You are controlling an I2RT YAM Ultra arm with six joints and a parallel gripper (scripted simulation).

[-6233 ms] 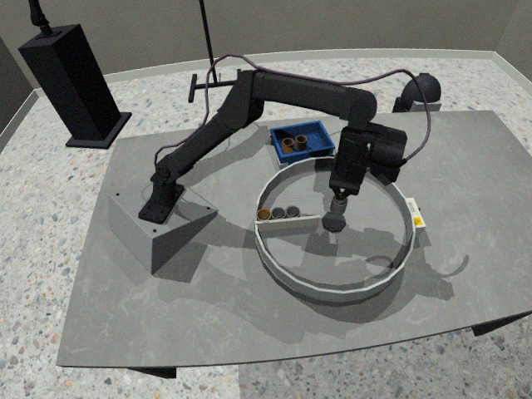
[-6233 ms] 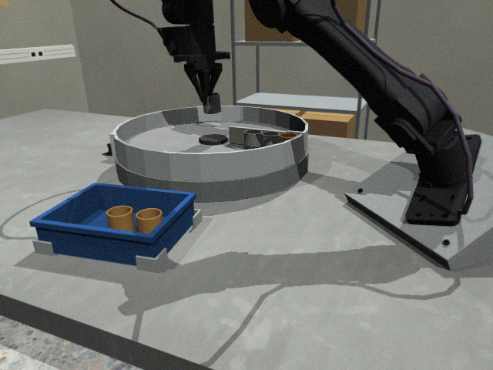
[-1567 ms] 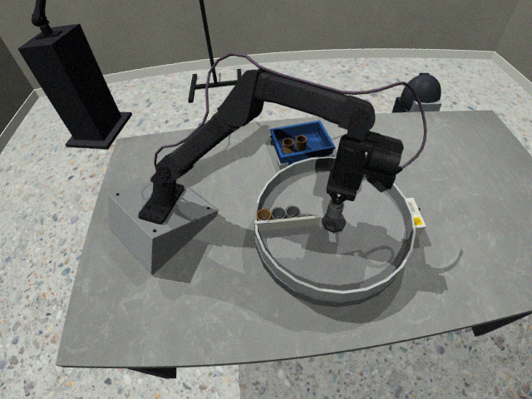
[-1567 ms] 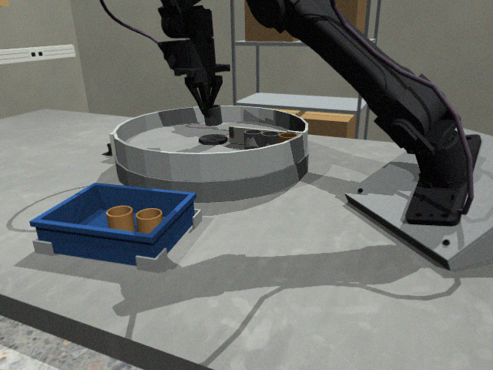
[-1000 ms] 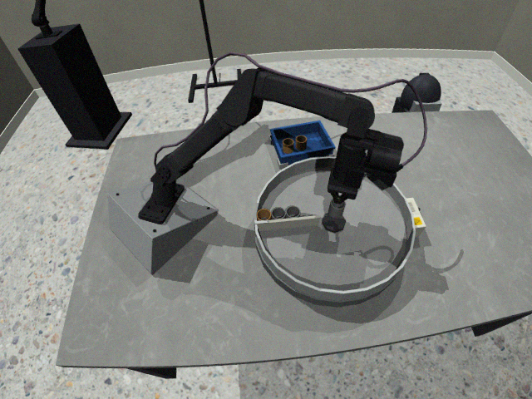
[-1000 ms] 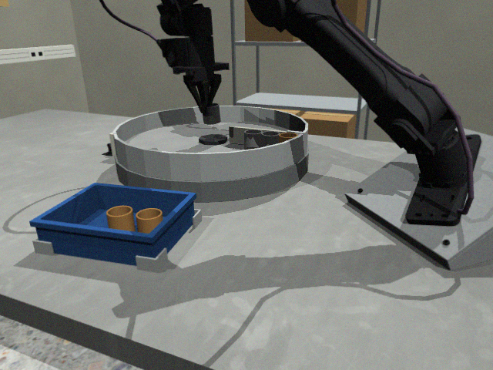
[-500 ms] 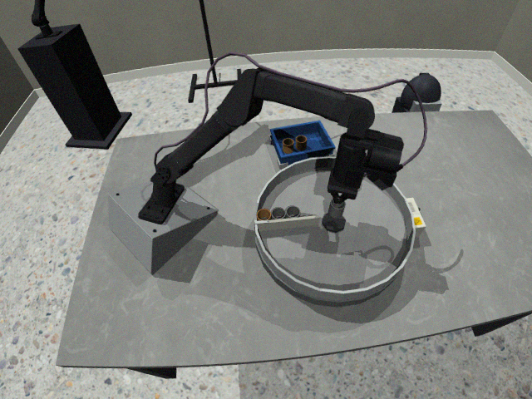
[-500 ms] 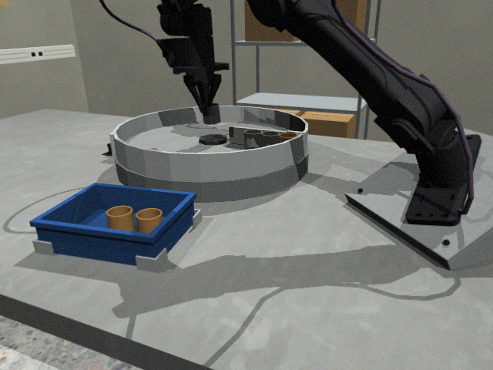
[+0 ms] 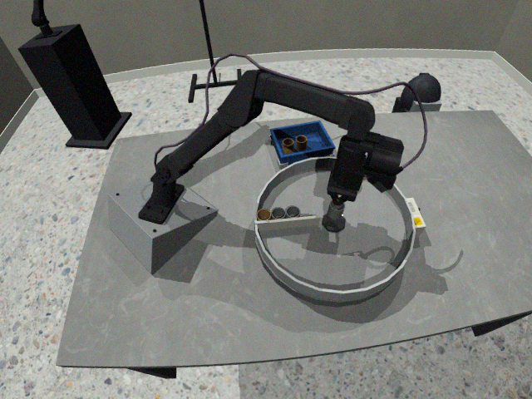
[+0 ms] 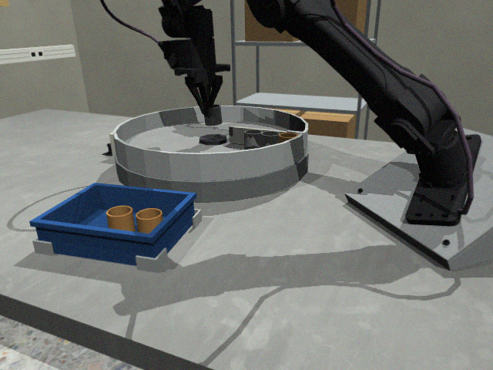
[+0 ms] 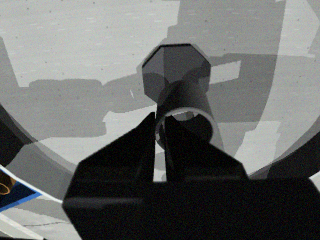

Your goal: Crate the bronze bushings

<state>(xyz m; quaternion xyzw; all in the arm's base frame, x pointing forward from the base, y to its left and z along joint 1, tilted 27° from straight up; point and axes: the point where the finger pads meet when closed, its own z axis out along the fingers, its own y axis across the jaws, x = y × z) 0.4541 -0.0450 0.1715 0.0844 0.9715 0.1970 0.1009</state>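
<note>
Dark steel bushing (image 9: pixel 336 209) (image 10: pixel 214 115) (image 11: pixel 187 107), hollow, cylindrical, in narrowed jaws (image 9: pixel 338 199) (image 10: pixel 206 113).

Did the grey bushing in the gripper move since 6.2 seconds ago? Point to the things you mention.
Yes, the steel bushing (image 9: pixel 336 209) (image 10: pixel 213 115) (image 11: pixel 186 97) came down, lower against the turntable's far wall (image 10: pixel 246 111) in the exterior view.
</note>
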